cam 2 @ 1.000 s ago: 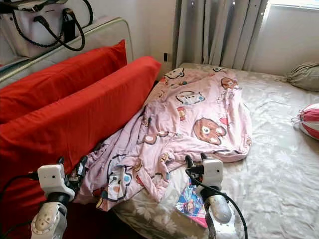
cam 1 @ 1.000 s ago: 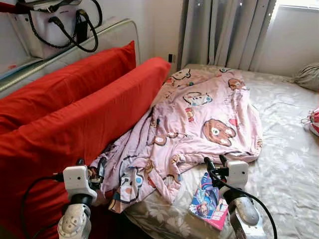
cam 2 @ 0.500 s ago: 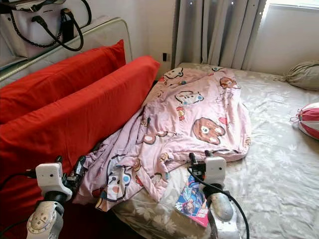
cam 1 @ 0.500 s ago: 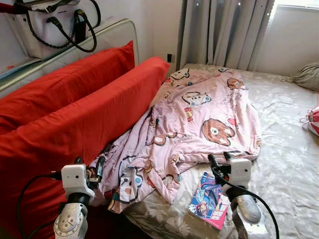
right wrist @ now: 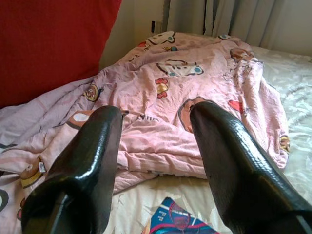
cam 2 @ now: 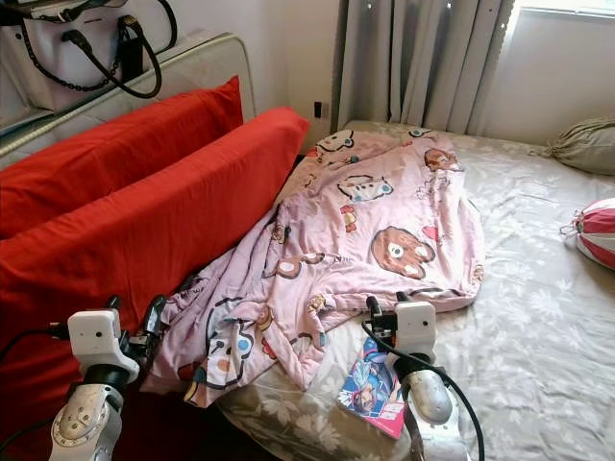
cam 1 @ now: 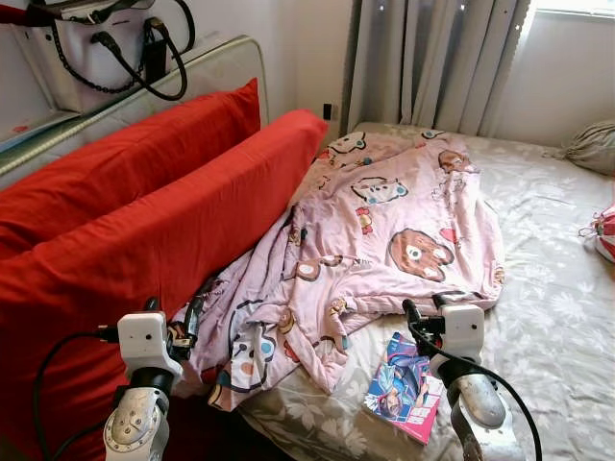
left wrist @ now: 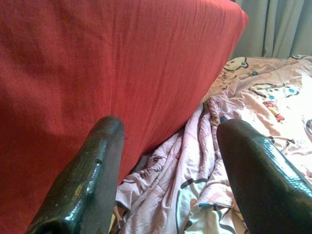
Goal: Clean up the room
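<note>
**Both grippers poised at the rumpled blanket**

A pink cartoon-print blanket (cam 1: 384, 221) lies crumpled across the middle of the frame on the grey floral bed (cam 1: 557, 317), its lower left corner bunched against the red cushions (cam 1: 144, 230). The left gripper (cam 1: 173, 322), lower left, has its fingers spread and empty, pointing at that bunched corner. The right gripper (cam 1: 420, 309), lower centre-right, is likewise parted and holding nothing, just beside the blanket's near hem, above a colourful book (cam 1: 404, 389). This looks like the approach before a grasp; next, each gripper likely needs to reach in and close on fabric.
</note>
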Robot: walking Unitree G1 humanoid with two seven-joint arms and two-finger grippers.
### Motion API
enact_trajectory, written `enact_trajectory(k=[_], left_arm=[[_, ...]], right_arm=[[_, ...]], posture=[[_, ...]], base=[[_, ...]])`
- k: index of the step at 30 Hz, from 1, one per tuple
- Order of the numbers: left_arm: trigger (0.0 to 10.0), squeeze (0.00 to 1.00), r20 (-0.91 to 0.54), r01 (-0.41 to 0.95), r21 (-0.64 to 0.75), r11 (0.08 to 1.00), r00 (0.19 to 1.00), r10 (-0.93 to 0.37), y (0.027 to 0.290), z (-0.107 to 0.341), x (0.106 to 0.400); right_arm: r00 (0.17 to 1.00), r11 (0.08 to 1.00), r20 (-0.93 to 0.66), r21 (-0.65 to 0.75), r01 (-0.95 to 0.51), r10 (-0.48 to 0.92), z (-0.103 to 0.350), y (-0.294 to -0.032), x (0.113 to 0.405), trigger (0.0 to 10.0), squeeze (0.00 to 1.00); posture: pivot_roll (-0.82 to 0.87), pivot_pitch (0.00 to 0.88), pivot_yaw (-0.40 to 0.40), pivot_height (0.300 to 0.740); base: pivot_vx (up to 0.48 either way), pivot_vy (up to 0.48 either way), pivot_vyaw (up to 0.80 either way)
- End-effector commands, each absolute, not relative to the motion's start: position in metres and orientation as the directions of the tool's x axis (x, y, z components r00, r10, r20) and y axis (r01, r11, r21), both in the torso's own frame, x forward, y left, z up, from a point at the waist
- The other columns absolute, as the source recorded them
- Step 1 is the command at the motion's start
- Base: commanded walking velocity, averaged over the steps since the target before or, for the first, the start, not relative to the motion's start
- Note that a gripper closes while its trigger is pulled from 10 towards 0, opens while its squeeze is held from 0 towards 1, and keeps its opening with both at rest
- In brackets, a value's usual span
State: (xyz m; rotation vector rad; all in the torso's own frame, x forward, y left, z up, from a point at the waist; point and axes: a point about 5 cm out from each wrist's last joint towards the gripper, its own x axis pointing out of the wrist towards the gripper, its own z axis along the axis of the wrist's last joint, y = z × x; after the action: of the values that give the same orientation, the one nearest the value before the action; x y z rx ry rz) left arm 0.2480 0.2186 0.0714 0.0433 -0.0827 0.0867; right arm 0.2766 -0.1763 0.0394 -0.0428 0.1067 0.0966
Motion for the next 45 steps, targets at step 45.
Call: enact_trajectory(k=[45], left_arm=[[10.0,0.00,0.066,-0.092,0.054,0.994,0.994,0.088,0.2158,0.0729,0.2452]], right_arm=[[0.985,0.989,-0.115,-0.052,-0.135,0.128,0.0378,-0.1698,0.2762,10.0,0.00]], posture=[[0.04,0.000,-0.001,0.671]], base=[[0.000,0.000,0.00]])
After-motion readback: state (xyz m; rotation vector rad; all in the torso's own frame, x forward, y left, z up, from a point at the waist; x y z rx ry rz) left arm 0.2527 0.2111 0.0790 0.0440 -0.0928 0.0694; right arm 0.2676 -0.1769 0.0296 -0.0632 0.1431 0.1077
